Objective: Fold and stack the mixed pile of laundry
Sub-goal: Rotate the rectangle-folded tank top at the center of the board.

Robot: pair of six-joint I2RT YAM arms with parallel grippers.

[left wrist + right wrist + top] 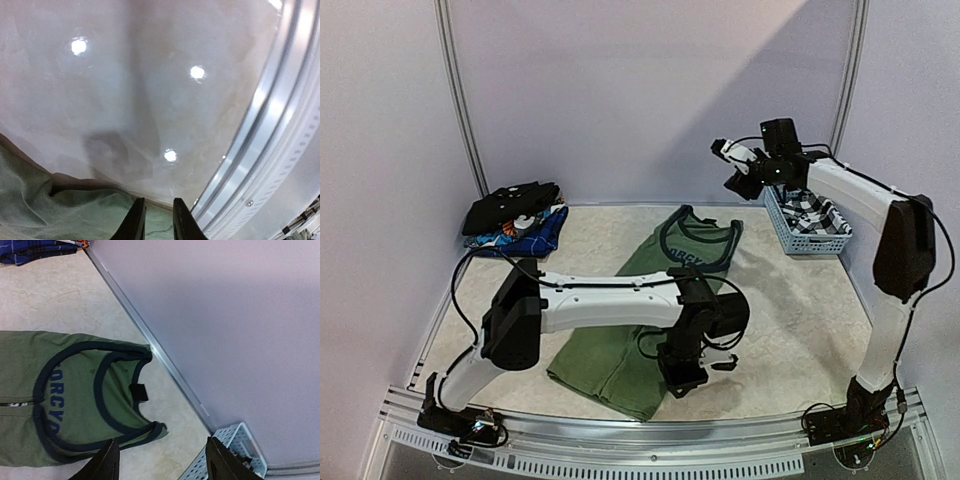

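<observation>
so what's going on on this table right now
Two robot arms are working through laundry. An olive-green shirt lies flat mid-table. The left tool is low at its near hem, fingers only slightly apart; a grip can't be confirmed. The right tool is raised by the back wall, open and empty. A small stack of garments sits back left, and a checked piece is in the light-blue basket.
</observation>
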